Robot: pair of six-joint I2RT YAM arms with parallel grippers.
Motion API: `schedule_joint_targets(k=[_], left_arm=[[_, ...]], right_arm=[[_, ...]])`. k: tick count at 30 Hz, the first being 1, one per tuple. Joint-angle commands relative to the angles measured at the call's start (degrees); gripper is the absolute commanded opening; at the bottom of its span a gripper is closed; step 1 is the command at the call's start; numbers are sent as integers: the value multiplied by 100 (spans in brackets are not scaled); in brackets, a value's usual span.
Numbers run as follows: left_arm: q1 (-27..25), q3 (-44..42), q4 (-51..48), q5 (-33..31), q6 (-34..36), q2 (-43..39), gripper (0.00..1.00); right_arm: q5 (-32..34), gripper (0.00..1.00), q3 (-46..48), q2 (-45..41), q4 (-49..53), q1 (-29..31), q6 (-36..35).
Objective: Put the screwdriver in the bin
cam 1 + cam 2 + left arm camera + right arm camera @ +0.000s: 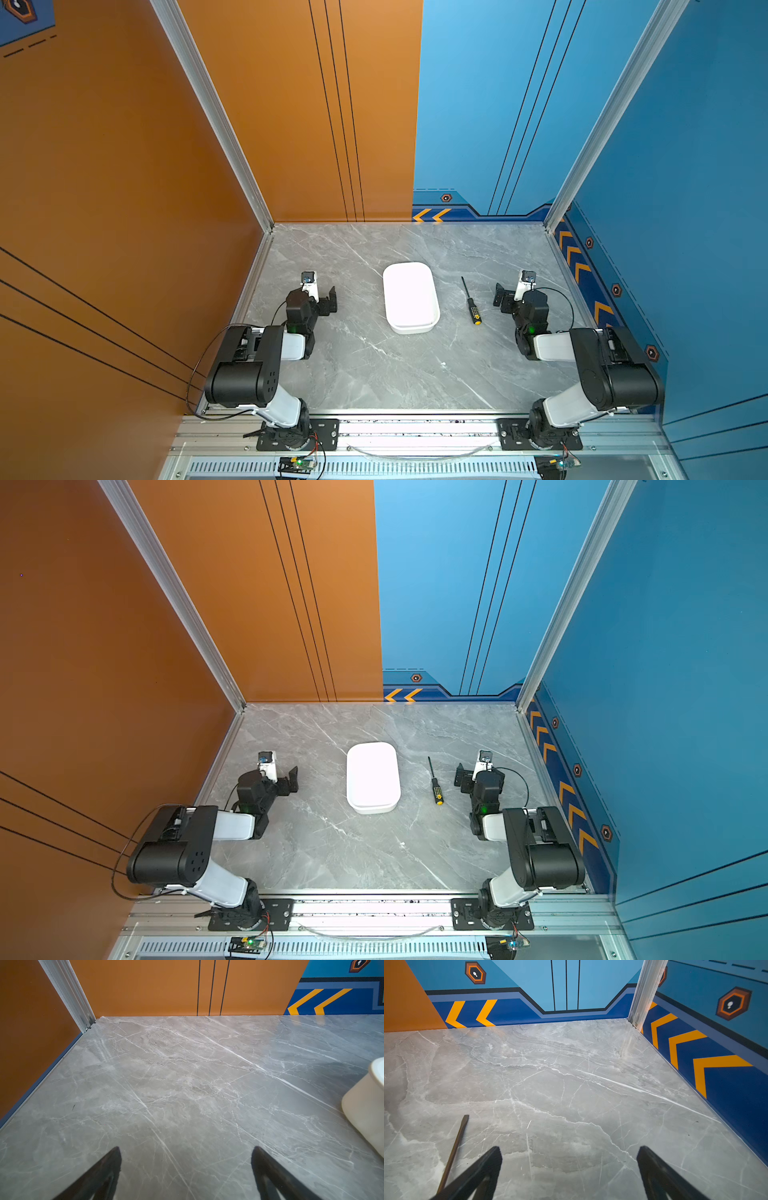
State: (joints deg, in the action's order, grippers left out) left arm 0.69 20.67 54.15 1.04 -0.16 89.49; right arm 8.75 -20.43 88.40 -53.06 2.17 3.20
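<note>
At the left of both top views the left hand [331,300] hangs low over the bare grey worktop [374,365]. Its fingers are spread with nothing between them, as its own wrist view confirms. It sits well apart from the tool, so it looks parked out of the way rather than engaged. In the middle stands the bin [409,291], a shallow white tray with nothing in it, placed between the two arms, probably so either could reach it. Just right of the bin, apart from it and roughly parallel, the screwdriver [471,301] lies flat on the worktop. Its yellow-capped handle is toward the robot and its tip points away. It is not yet in the bin, so the task looks unstarted. Furthest right, the right hand [501,296] waits near the handle with fingers spread wide, holding nothing; I judge it the natural one to make the pick. The top views give the whole layout. The left wrist view catches only a corner of the bin [365,1105] and no tool. The right wrist view shows the screwdriver [454,1151] only as a thin shaft and flat tip beside one finger, with the handle and bin out of frame.
</note>
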Motion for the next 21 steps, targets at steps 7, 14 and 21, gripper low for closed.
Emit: schedule_joint_targets(k=[7,14,21], left_arm=[[-13,96,-95,-34,95,18,98],[-18,216,-552,154,164,-343,98],[-16,921,-2724,589,-17,-1354,98]], right_arm=[[-98,100,-104,19,111,-33,31],[-18,100,-111,-106,216,-33,73],[-112,100,-661,-1461,2519,-16,149]])
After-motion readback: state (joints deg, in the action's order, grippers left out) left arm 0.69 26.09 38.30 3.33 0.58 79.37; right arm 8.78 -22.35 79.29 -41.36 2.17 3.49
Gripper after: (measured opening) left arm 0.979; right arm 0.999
